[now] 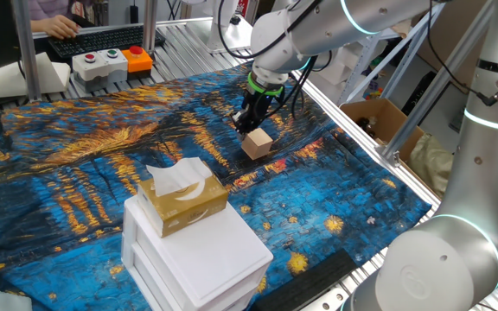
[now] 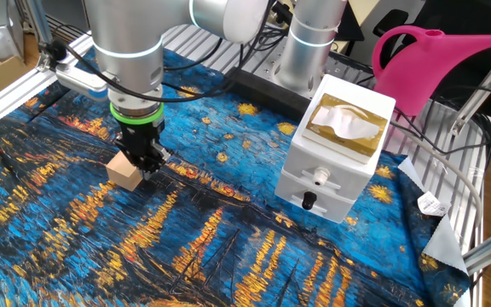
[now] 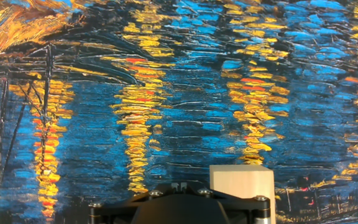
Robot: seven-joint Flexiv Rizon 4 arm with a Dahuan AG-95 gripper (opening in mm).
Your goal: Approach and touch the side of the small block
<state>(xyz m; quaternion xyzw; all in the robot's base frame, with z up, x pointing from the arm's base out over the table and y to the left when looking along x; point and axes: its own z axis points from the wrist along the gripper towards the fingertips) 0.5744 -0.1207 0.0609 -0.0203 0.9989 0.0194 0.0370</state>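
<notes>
One tool (image 2: 147, 162) pointing down, just beside the small block (image 2: 125, 171).

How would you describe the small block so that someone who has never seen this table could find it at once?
Start at the blue and gold painted cloth that covers the table, then find the robot's tool lowered near the middle. The small block sits on the cloth right beside the tool's tip. It is a plain, light wood-coloured cube with no marks, much smaller than the gold tissue box on the white drawer box.

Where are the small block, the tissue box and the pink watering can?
small block (image 1: 258, 143), one fixed view, top face.
tissue box (image 1: 184, 200), one fixed view, gold top.
pink watering can (image 2: 450, 61), the other fixed view, body side.
</notes>
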